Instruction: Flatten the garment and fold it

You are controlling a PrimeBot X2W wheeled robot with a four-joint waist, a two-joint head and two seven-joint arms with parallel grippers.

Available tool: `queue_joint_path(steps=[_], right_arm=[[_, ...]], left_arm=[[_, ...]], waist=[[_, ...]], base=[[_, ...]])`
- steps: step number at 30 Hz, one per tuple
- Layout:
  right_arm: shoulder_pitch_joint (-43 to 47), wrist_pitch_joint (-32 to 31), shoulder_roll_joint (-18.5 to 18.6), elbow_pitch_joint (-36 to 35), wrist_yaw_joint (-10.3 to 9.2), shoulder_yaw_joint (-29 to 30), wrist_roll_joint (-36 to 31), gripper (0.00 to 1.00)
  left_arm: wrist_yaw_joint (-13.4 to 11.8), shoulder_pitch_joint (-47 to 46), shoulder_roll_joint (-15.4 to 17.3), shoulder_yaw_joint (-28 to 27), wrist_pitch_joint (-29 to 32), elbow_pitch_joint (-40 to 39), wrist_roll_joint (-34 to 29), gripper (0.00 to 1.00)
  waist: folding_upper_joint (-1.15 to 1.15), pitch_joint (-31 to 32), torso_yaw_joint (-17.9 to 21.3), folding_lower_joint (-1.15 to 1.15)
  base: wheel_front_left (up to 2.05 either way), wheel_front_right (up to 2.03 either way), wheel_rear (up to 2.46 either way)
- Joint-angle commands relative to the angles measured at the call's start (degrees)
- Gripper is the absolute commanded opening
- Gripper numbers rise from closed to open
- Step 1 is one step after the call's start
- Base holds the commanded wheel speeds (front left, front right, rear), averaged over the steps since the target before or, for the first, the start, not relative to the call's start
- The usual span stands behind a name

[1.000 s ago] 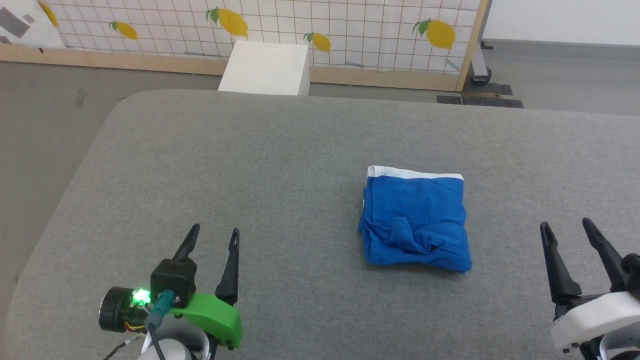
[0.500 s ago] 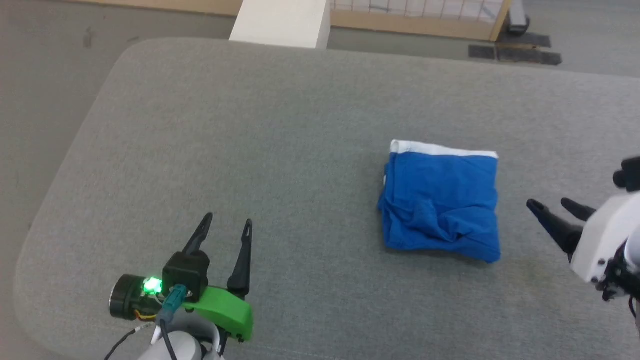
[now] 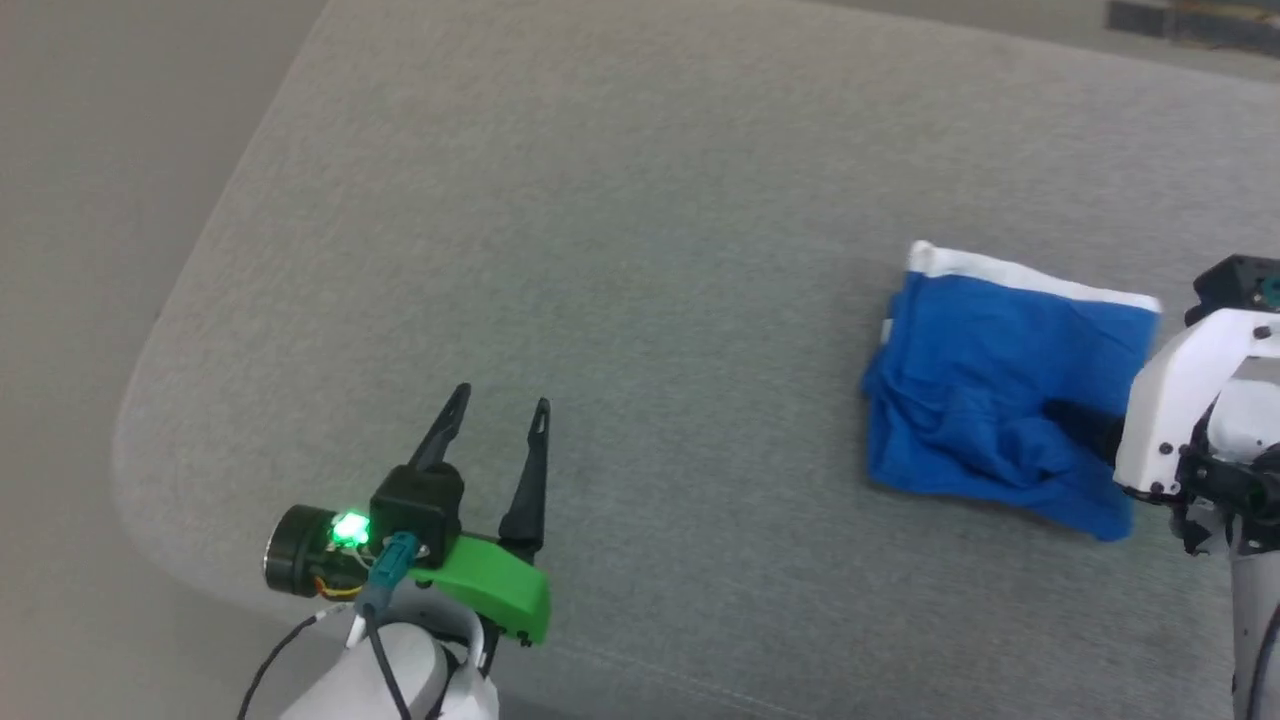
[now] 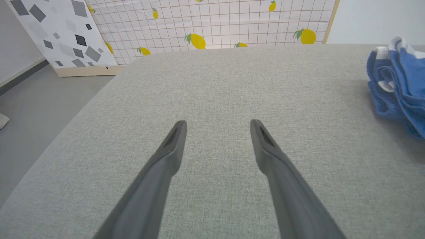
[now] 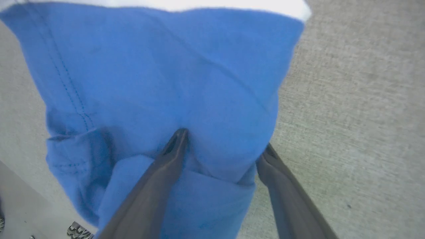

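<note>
Right gripper (image 5: 224, 139): fingers spread apart, clamped on nothing, down on the shorts (image 5: 149, 73). One finger (image 5: 166, 156) laid on top of the blue cloth, tip pressed into a crease; the other finger (image 5: 282, 186) at the cloth's side edge, tip partly covered by an overhanging fold. Between the two, a bunched corner of the shorts. Beyond the fingertips, the rest of the folded blue cloth, with a line of stitching (image 5: 71, 99) off to the left and a white band (image 5: 166, 4) along the far edge. To the right of the fingers, bare grey table top (image 5: 358, 99). From the head camera, white wrist housing (image 3: 1170, 400) over the near right corner of the shorts, fingers mostly hidden behind it.

Left gripper (image 4: 217, 122): fingers likewise apart, holding nothing, low over the grey top, well apart from the cloth. Shorts far off to its right, at the side of the wrist view, seen edge-on as stacked blue layers with bits of white. Straight ahead of the fingers, plain grey top up to its far edge; past that, an upright panel with lemons (image 4: 199, 23) on a grid and, to its left, a leaning white panel with grey shapes (image 4: 56, 30). Left of the fingers, the rounded corner of the table and grey floor (image 4: 33, 109) below. Behind the fingers, on the wrist, a green bracket (image 3: 490, 590) and a small lit green light (image 3: 348, 528)
</note>
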State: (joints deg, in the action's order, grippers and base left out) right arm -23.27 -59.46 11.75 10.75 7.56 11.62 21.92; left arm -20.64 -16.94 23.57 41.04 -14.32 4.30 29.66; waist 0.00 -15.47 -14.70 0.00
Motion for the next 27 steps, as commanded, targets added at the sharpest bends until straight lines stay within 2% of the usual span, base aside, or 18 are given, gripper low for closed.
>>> queue_joint_path(steps=[1, 7, 8, 10, 12, 16, 20, 27], right_arm=[[-0.77, 0.35, -0.43, 0.95, -0.08, -0.22, -0.73, 1.00], [0.43, 1.73, 0.02, 3.62, -0.08, -3.90, -2.77, 1.00], [0.74, 2.19, 0.45, 3.92, -0.08, -4.82, -3.00, 0.89], [0.87, 3.78, 1.28, 4.17, -0.08, -6.20, -2.98, 0.00], [0.40, 5.80, 2.15, 4.23, -0.08, -7.10, -2.71, 0.00], [-1.10, 9.86, 6.12, 3.08, -0.08, -11.69, -2.29, 0.00], [-2.81, 12.76, 12.35, 1.37, -0.08, -18.68, -0.76, 0.00], [-7.41, 14.59, 26.09, -4.14, -0.08, -32.29, 3.93, 0.00]], left_arm=[[0.32, -0.98, -0.43, -0.05, -0.49, 0.37, -0.85, 1.00], [0.57, -1.15, -1.18, -0.32, -0.58, 1.23, -1.22, 1.00], [0.64, -1.17, -1.28, -0.29, -0.59, 1.42, -1.34, 1.00], [0.78, -1.20, -1.46, -0.29, -0.61, 1.76, -1.45, 1.00], [0.87, -1.11, -1.54, -0.43, -0.62, 2.10, -1.46, 1.00], [1.20, -0.76, -1.53, -0.78, -0.64, 2.56, -1.36, 1.00], [1.46, 0.14, -1.28, -1.08, -0.65, 2.74, -1.19, 1.00], [1.84, 1.36, -0.37, -1.91, -0.66, 1.33, -0.93, 1.00]], waist=[[0.00, -2.42, -2.68, 0.00], [0.00, -2.71, -3.16, 0.00], [0.00, -2.59, -3.10, 0.00], [0.00, -2.10, -2.75, 0.00], [0.00, -1.43, -2.13, 0.00], [0.00, 0.23, -0.05, 0.00], [0.00, 1.95, 3.37, 0.00], [0.00, 1.13, 11.90, 0.00]], base=[[0.00, 0.00, 0.00], [0.00, 0.00, 0.00], [0.00, 0.00, 0.00], [0.00, 0.00, 0.00], [0.00, 0.00, 0.00], [0.00, 0.00, 0.00], [0.00, 0.00, 0.00], [0.00, 0.00, 0.00]])
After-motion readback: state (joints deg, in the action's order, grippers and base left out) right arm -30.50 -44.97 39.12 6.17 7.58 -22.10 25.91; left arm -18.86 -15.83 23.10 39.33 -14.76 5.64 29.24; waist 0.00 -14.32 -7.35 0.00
